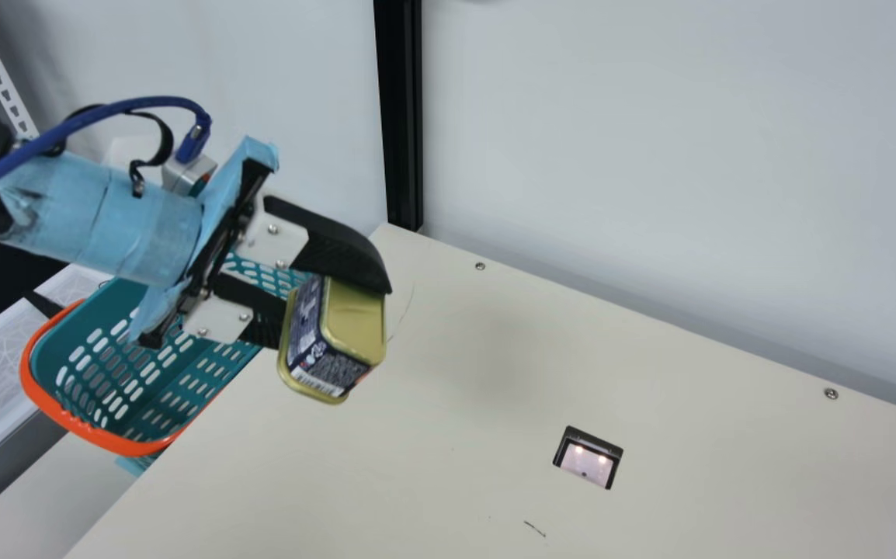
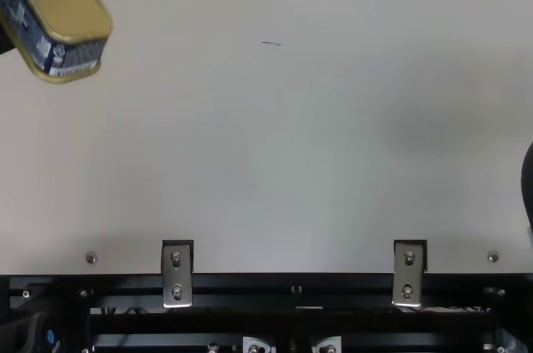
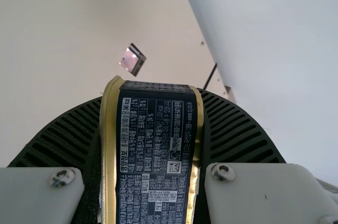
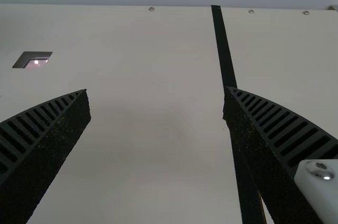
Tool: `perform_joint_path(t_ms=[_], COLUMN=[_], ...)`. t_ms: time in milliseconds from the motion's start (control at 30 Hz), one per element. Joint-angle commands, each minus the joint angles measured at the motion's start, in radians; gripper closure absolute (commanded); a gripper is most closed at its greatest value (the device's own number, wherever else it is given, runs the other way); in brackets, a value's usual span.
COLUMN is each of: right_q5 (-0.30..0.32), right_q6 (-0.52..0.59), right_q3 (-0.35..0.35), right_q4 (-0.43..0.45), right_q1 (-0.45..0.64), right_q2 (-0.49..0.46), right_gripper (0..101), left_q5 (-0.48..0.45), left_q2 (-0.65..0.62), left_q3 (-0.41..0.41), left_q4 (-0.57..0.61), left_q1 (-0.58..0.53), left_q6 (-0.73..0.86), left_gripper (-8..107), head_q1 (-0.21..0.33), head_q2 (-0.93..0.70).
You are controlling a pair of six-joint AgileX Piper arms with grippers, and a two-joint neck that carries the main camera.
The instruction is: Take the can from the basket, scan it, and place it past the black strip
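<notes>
Left claw (image 1: 337, 317) up above table (image 1: 432, 450), tipped slanting down, pinching can (image 1: 353, 318). Right claw (image 2: 529, 191) at top view's right edge, aimed at table, spread wide.

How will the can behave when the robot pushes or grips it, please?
The can is probably stiff, since its golden surfaces look like metal. It may slip somewhat, as its sides look smooth, though the ribbed fingers of the left gripper should help. Resting on its broad flat face, it would likely slide rather than roll, being boxy with rounded corners.
</notes>
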State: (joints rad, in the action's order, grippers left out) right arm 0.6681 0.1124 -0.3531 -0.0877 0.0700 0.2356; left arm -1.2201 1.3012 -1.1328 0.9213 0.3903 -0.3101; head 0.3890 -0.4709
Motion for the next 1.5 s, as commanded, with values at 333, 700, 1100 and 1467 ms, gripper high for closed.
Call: perform_joint_path(t_ms=[333, 700, 1100, 1467], right_q5=[0.000, 0.000, 0.000, 0.000], right_q6=[0.000, 0.000, 0.000, 0.000], right_q3=[0.000, 0.000, 0.000, 0.000], right_q4=[0.000, 0.000, 0.000, 0.000], right_q1=[0.000, 0.000, 0.000, 0.000], right_q2=[0.000, 0.000, 0.000, 0.000], right_gripper=[0, 0, 0, 0], left_q5=[0.000, -0.003, 0.000, 0.007], left_q2=[-0.078, -0.100, -0.098, -0.105], left_q3=[-0.039, -0.042, -0.031, -0.025], left_q4=[0.100, 0.092, 0.094, 0.108], left_q1=[-0.045, -0.060, -0.070, -0.116], left_q6=[-0.128, -0.146, -0.156, -0.300], left_gripper=[89, 89, 89, 89], head_q1=[0.043, 0.043, 0.043, 0.043], head_q2=[-0.019, -0.019, -0.019, -0.019])
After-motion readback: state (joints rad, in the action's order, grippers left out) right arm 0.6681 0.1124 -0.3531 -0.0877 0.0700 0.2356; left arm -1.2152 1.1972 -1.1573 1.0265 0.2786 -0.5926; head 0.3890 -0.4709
